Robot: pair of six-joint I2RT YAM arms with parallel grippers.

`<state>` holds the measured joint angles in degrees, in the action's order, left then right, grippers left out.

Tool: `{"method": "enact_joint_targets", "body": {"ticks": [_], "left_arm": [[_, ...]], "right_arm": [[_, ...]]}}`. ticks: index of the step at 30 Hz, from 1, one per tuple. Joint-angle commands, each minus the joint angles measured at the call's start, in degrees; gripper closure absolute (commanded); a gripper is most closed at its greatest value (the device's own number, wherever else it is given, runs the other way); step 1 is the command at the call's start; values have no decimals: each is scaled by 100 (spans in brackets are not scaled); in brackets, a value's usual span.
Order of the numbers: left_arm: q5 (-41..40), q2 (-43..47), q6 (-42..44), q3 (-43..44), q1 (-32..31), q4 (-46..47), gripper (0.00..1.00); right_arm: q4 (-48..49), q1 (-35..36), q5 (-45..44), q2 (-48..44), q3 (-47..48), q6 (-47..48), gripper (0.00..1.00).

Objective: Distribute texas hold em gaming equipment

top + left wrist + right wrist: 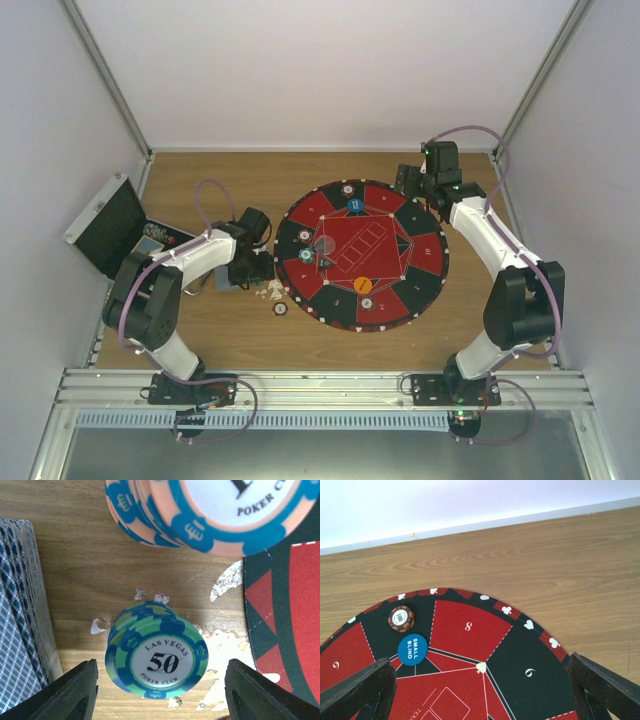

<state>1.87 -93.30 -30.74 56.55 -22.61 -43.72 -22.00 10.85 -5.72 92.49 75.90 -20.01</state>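
In the left wrist view a short stack of green-and-blue poker chips [156, 660] marked 50 stands on the wood. My left gripper [160, 695] is open astride it, with a gap on each side. A leaning stack of peach-and-blue chips [200, 510] lies beyond, and a deck of blue-checked playing cards [20, 630] sits to the left. From above, the left gripper [255, 268] is at the mat's left edge. My right gripper [408, 180] hangs open and empty over the mat's far right rim. Below it are a dark red 100 chip [401, 618] and a blue Small Blind disc [413, 649].
The round red-and-black numbered mat [400, 250] fills the table's middle, carrying several single chips and an orange disc [362, 285]. One chip [280, 308] lies on the wood off its left edge. The black case [105, 225] stands open at the far left. Worn white patches [227, 580] mark the wood.
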Motion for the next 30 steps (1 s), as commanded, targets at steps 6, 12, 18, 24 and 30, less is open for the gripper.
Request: {"method": "enact_joint_targets", "body": {"ticks": [6,12,18,24,30], "left_arm": [[-20,-190,-56,39,94,251,33],[14,-276,-37,64,116,285,36],[13,-348,-20,99,127,328,38],[-6,-416,-2,183,134,321,37],[-22,-464,7,263,148,316,39]], "right_arm": [[38,-49,-89,94,175,16,6],[25,-49,-88,145,227,25,6],[13,-56,-88,208,276,44,6],[11,-53,-71,269,350,52,6],[4,-55,-61,347,419,68,6]]}}
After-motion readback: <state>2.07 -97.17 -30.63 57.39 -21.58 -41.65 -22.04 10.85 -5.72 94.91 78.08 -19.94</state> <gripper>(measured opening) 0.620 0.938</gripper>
